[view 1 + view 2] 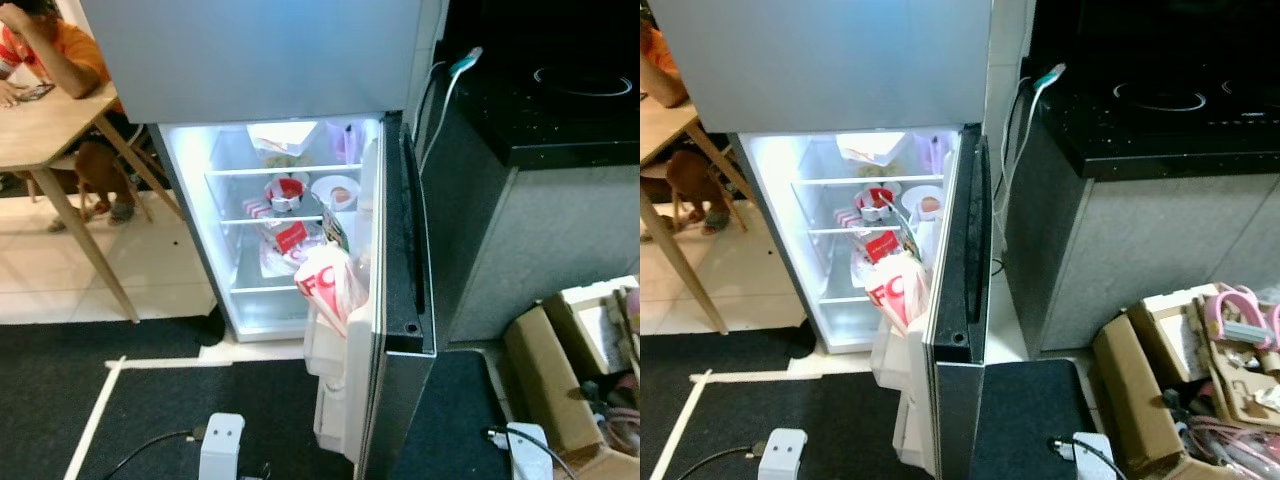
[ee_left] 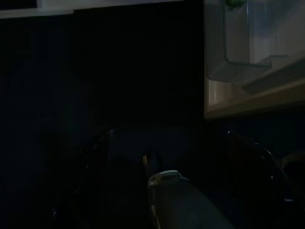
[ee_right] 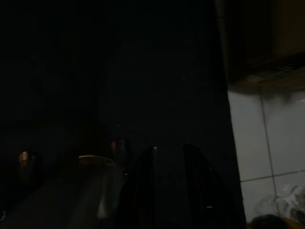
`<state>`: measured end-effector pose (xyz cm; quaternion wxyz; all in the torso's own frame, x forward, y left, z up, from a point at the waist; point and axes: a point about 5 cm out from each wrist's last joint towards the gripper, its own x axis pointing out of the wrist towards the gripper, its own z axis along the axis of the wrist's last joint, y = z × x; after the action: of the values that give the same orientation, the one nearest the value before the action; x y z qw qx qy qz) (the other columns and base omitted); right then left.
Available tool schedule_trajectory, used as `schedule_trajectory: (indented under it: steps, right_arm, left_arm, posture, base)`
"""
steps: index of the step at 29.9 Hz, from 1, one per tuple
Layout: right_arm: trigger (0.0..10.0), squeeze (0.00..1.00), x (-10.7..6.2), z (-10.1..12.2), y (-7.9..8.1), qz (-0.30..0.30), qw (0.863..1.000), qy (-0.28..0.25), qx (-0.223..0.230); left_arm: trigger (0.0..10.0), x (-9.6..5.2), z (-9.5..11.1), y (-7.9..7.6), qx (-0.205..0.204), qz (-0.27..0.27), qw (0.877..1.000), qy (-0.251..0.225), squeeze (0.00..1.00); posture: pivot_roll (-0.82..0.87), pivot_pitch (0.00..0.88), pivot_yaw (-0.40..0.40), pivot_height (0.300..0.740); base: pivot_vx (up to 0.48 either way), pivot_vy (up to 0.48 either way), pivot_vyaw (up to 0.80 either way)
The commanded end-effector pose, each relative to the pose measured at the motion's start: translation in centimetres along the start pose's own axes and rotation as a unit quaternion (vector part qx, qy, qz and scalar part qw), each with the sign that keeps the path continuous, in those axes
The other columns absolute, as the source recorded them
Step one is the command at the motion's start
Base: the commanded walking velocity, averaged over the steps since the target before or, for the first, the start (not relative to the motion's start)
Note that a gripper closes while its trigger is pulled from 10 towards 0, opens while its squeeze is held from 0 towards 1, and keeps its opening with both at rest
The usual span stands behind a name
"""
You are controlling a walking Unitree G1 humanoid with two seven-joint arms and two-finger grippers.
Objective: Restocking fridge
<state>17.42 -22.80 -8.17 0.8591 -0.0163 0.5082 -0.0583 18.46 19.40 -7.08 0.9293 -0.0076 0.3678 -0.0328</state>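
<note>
The fridge (image 1: 195,200) stands ahead with its lower compartment lit and its door (image 1: 402,250) swung open toward me. A white and red KFC bag (image 1: 327,285) sits in the door's rack. On the glass shelves are a red and white tub (image 1: 286,190), a white bowl (image 1: 335,190) and a white container (image 1: 283,138). Both arms hang low over the black mat; their white wrists (image 1: 222,445) (image 1: 527,445) show at the bottom. In the dark left wrist view my left gripper (image 2: 169,133) stands open and empty. My right gripper (image 3: 167,149) has its fingers close together, holding nothing.
A person (image 1: 60,55) sits at a wooden table (image 1: 45,130) at the far left. A dark counter with a hob (image 1: 560,100) stands right of the fridge. Cardboard boxes (image 1: 560,370) with clutter lie at the right. White tape (image 1: 95,420) edges the black mat (image 1: 160,410).
</note>
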Motion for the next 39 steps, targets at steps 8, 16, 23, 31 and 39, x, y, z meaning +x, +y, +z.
schedule_trajectory:
  steps: [8, 16, 23, 31, 39]
  right_arm:
    - [10.0, 0.0, 0.2, 1.1, 2.5, 0.085, 0.995, 0.009, -0.05]
    - [0.0, 0.0, 0.2, 5.5, 2.1, 0.032, 0.982, -0.016, 0.186]
    - [10.0, 0.0, 0.0, 8.0, 3.9, 0.081, 0.923, -0.007, 0.376]
    - [10.0, 0.0, -2.3, 12.1, 11.2, 0.35, 0.866, 0.018, 0.356]
    - [10.0, 0.0, -4.1, 14.6, 13.8, 0.446, 0.812, 0.022, 0.375]
  left_arm:
    - [10.0, -0.8, -1.2, 1.0, -0.019, 0.037, 0.999, -0.004, 0.0]
    - [10.0, -1.6, -2.6, 1.9, -0.028, 0.056, 0.998, 0.016, 0.0]
    - [10.0, -1.7, -3.0, 1.9, -0.037, 0.056, 0.997, 0.025, 0.0]
    - [10.0, -1.6, -3.3, 1.5, -0.042, 0.048, 0.997, 0.031, 0.0]
    - [10.0, -1.7, -3.5, 1.8, -0.045, 0.048, 0.997, 0.04, 0.0]
  posture:
    - [-0.01, 0.081, -0.015, 0.74]
    - [0.0, 0.087, -0.028, 0.74]
    - [0.0, 0.089, -0.026, 0.74]
    - [0.0, 0.091, -0.026, 0.74]
    - [0.0, 0.094, -0.03, 0.74]
  base:
    - [0.0, 0.0, 0.0]
    - [0.0, 0.0, 0.0]
    - [0.0, 0.0, 0.0]
    - [0.0, 0.0, 0.0]
    - [0.0, 0.0, 0.0]
